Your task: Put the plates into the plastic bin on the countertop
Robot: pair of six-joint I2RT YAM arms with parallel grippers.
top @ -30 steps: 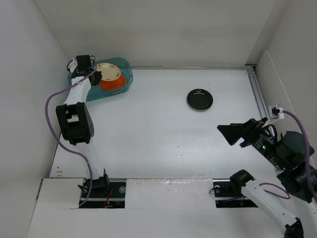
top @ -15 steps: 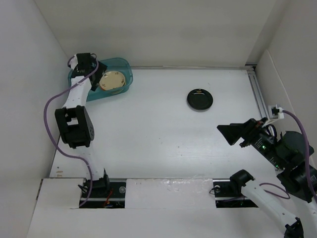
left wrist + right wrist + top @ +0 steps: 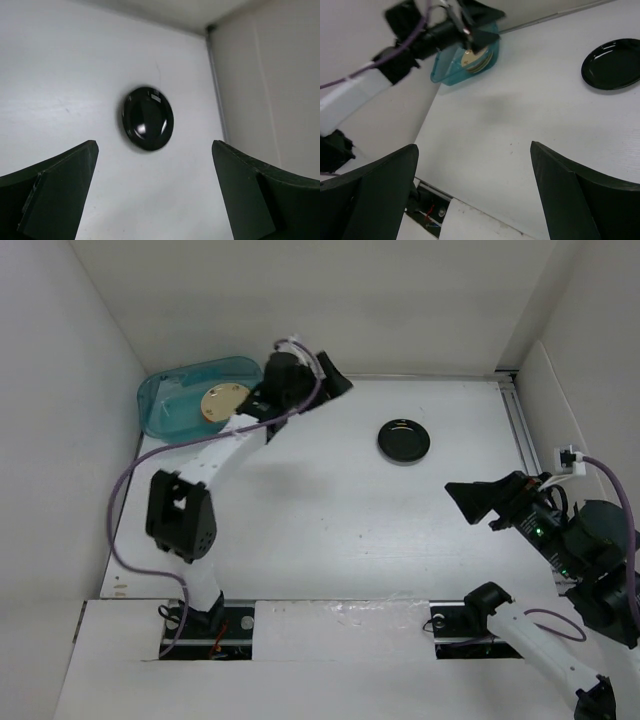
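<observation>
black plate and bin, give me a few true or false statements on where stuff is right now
1. The black plate lies on the countertop, outside the plastic bin. True.
2. The left end effector is shut on a plate. False: its fingers are spread wide with nothing between them, and it points toward the black plate.
3. A cream plate lies on top inside the plastic bin. True.
4. The right end effector is gripping the black plate. False: it is open and empty, well apart from that plate on the near right side.
</observation>
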